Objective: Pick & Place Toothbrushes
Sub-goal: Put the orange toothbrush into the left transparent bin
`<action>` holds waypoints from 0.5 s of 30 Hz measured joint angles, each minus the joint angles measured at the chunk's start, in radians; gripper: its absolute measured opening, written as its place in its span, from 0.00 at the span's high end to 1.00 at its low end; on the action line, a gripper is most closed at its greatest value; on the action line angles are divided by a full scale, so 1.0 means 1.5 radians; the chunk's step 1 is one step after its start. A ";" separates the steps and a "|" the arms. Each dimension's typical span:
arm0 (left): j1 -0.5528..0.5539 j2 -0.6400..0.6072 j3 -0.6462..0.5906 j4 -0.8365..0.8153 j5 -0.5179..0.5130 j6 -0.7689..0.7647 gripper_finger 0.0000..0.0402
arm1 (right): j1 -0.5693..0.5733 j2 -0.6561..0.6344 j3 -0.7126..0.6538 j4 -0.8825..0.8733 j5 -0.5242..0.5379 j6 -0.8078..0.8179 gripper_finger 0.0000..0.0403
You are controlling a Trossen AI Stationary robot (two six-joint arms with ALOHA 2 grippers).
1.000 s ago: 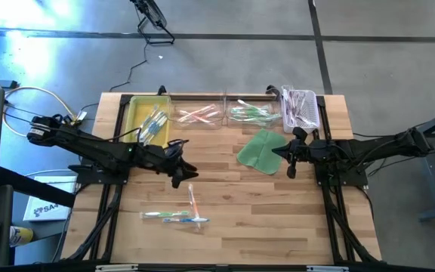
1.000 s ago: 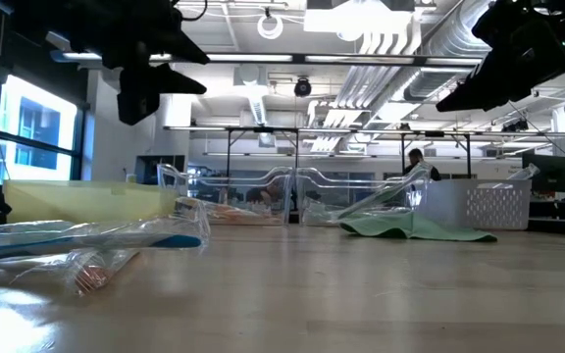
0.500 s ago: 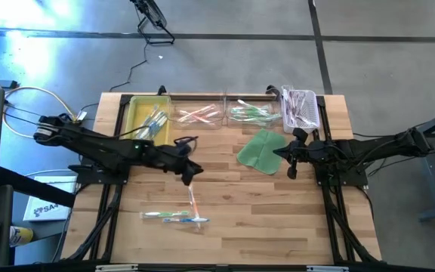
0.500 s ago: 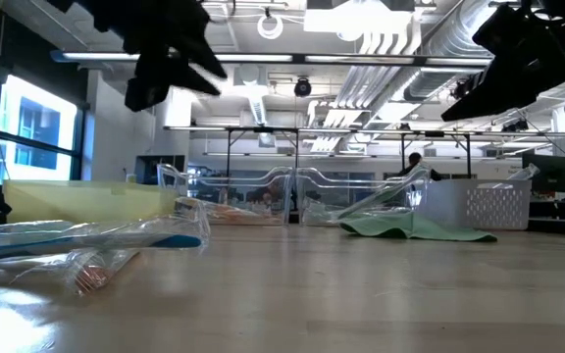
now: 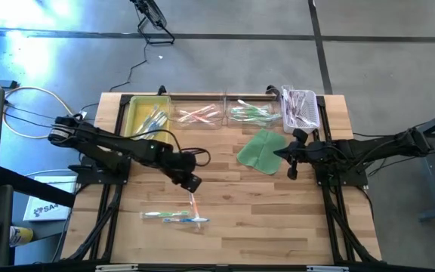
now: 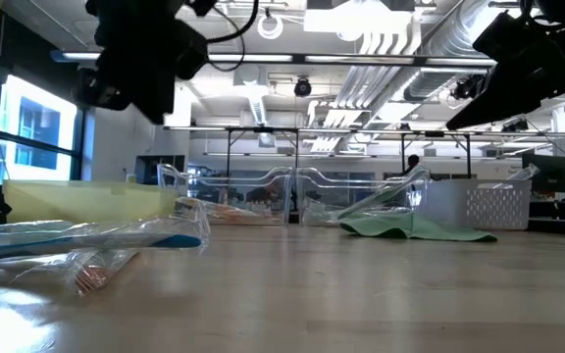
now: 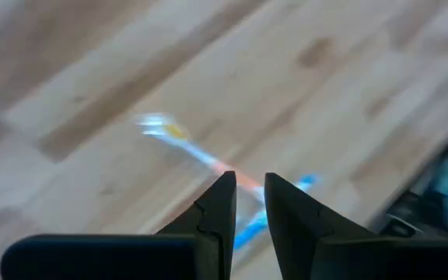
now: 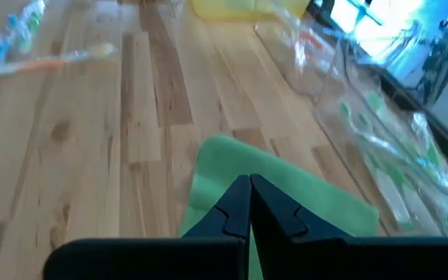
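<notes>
Risk sat mostly in my aim. My left end effector (image 5: 192, 182) hung over the middle of the counter (image 5: 278, 219), fingers (image 7: 218, 204) only a sliver apart, well above the pink brush (image 5: 192, 204), which lay loose with a blue one (image 5: 174, 217) touching it at 6 o'clock from me. With so narrow a gap I judged I could come down on top of the wrapper instead of around it, and the glossy film would likely skid away or drag the blue brush along. Opening wider first seemed the cure. Pinching only film, not the handle, might also let the brush slip out on the lift.

My right end effector (image 5: 291, 157) waited with fingers together over the green cloth (image 5: 260, 150), at 3 o'clock from the left. Other brushes already lay in the yellow bin (image 5: 137, 113), the clear trays (image 5: 225, 115) and the white basket (image 5: 302, 108) along the 12 o'clock edge.
</notes>
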 joint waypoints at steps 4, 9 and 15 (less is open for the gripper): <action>0.000 0.007 0.000 -0.061 -0.022 -0.014 0.83 | 0.000 0.008 0.000 0.002 0.000 0.002 0.99; 0.000 0.018 0.001 -0.061 -0.022 -0.006 0.83 | 0.000 0.017 0.000 0.001 0.001 -0.003 0.99; 0.000 0.018 0.000 -0.043 -0.002 0.048 0.83 | 0.000 0.024 0.000 0.004 0.002 -0.005 0.99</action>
